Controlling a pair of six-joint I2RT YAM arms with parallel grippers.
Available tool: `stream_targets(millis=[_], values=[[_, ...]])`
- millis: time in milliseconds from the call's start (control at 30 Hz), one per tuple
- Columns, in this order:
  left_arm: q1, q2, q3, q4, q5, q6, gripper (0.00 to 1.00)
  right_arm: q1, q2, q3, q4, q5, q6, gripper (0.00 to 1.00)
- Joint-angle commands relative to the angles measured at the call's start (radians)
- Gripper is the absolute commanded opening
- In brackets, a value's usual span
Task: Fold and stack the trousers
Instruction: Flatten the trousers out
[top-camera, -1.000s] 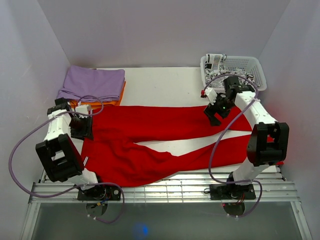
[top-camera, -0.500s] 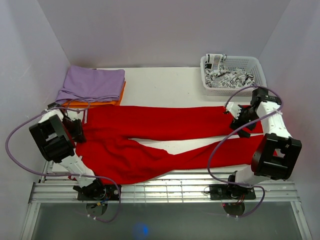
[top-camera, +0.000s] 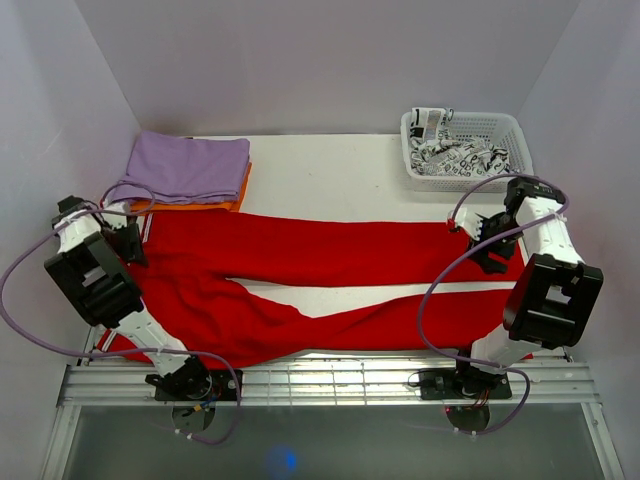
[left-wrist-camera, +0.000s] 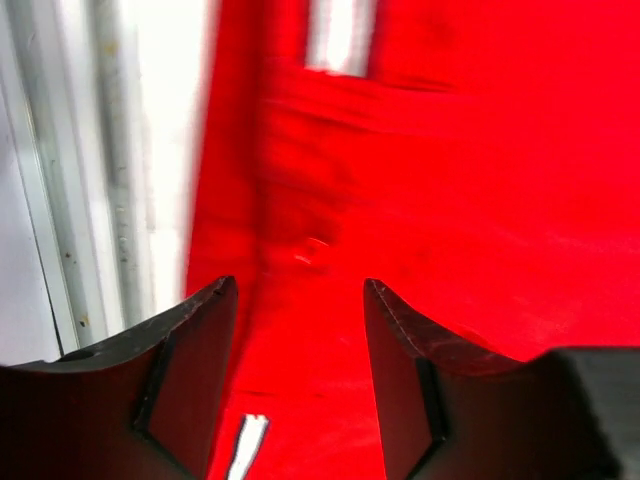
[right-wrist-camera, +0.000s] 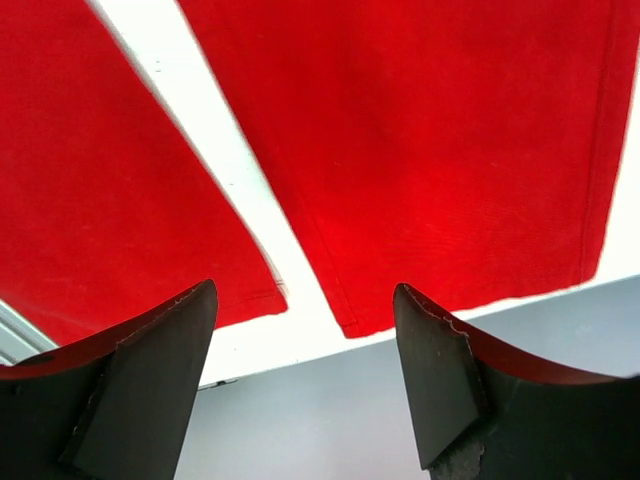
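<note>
- Pale, plain walls (top-camera: 330, 60) enclose a white bench (top-camera: 330, 165); a slatted metal rail (top-camera: 330, 375) runs along its 6 o'clock edge.
- Trousers (top-camera: 330, 250): flat and at full length across the middle of the bench, with the waist toward 9 o'clock and the cuffs toward 3 o'clock. The legs lie apart, with a wedge of bare bench between them.
- Left tool (left-wrist-camera: 300, 290): at 9 o'clock over the waist end, fingers spread, nothing between them.
- Right tool (right-wrist-camera: 305, 290): at 3 o'clock by the cuffs, fingers likewise apart and empty.
- Progress, as judged: the spreading looks complete; no fold is made and stacking has not begun.
- Lilac cloth (top-camera: 185, 165) lies folded on an orange cloth (top-camera: 195, 206) at 10 o'clock, the probable stack site.
- White basket (top-camera: 465, 183) at 1 o'clock holds a patterned cloth (top-camera: 455, 152).
</note>
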Motion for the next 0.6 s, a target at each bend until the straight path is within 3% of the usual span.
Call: stream_targets(millis=[0,167,567], values=[[-0.048,-0.142,-0.004,-0.058,0.126,0.047,0.65,-0.001,-0.039,-0.012,-0.084,-0.046,-0.092,0.76],[-0.082,-0.193,-0.052,-0.077,0.171,0.04,0.66,0.0,-0.019,-0.049,-0.133,-0.037,-0.131,0.72],[-0.093,-0.175,-0.049,-0.106,0.198,0.021,0.66,-0.033,-0.045,-0.293,0.092,0.053,-0.185,0.71]])
